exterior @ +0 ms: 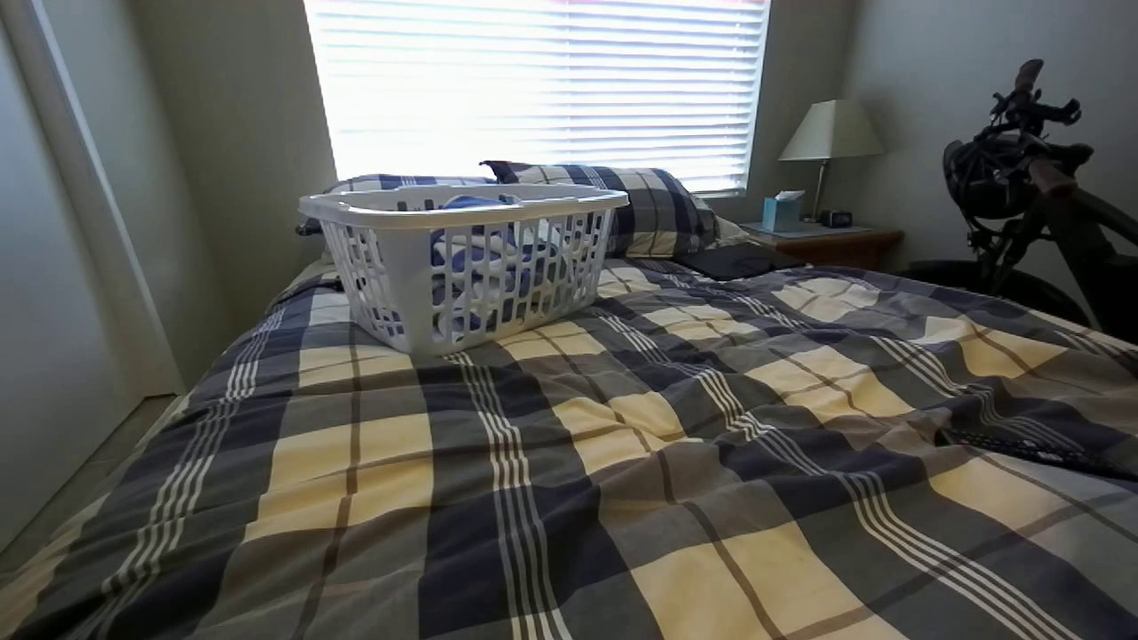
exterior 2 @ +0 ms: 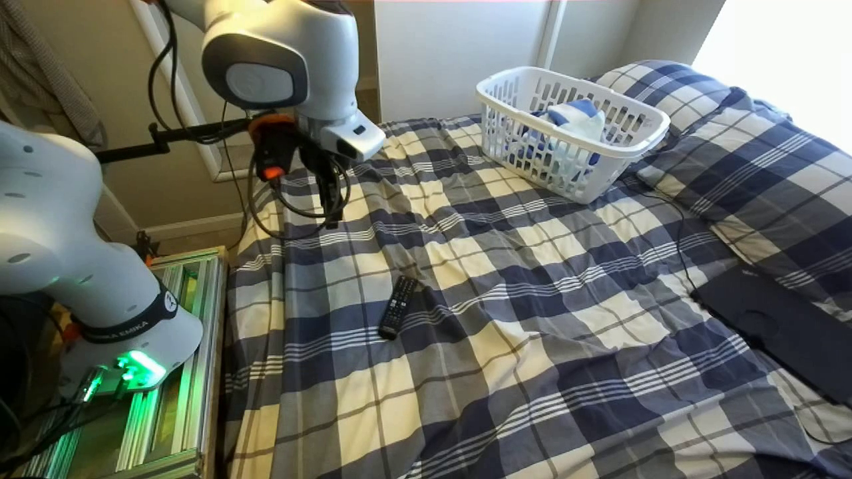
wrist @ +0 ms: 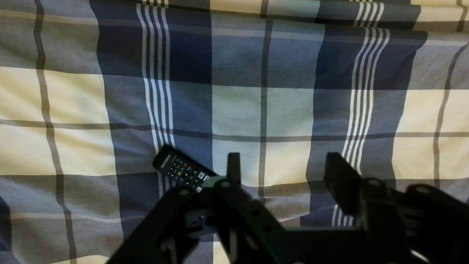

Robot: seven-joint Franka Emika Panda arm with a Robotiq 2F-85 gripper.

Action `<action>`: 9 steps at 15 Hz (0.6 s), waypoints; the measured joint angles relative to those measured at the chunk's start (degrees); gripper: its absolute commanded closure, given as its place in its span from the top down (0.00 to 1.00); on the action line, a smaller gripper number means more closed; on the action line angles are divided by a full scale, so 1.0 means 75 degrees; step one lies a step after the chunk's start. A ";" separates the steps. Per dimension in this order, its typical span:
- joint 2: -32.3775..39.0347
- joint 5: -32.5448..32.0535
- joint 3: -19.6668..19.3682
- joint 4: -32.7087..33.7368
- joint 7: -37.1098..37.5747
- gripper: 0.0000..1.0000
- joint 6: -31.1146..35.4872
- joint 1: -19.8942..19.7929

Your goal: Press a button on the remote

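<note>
The black remote (exterior 2: pixel 398 308) with several small buttons lies face up on the plaid bedspread. It also shows at the right edge of an exterior view (exterior: pixel 1040 451). In the wrist view the remote (wrist: pixel 179 167) is left of the jaws, and its lower end is hidden behind the gripper's left finger. My gripper (wrist: pixel 283 161) is open, with only bedspread showing between its fingers. In an exterior view the gripper (exterior 2: pixel 334 219) hangs above the bed, beyond the remote and apart from it. Cables partly hide its jaws there.
A white laundry basket (exterior 2: pixel 489 90) with cloth inside stands on the bed near the pillows (exterior 2: pixel 752 156). A dark flat device (exterior 2: pixel 779 326) with a cord lies by the pillows. The bedspread (exterior 2: pixel 506 399) is wrinkled. Loose cables (exterior 2: pixel 293 233) hang round the gripper.
</note>
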 measured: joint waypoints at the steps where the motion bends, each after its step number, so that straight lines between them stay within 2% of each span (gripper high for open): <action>1: 0.0266 0.0061 0.0037 0.0010 0.0000 0.25 0.0216 0.0027; 4: 0.1073 0.0251 0.0173 0.0077 0.0007 0.05 0.1108 0.0073; 5: 0.1348 0.0319 0.0209 0.0121 0.0007 0.01 0.1407 0.0084; 9: 0.2507 0.0649 0.0292 0.0494 0.0007 0.00 0.2252 0.0110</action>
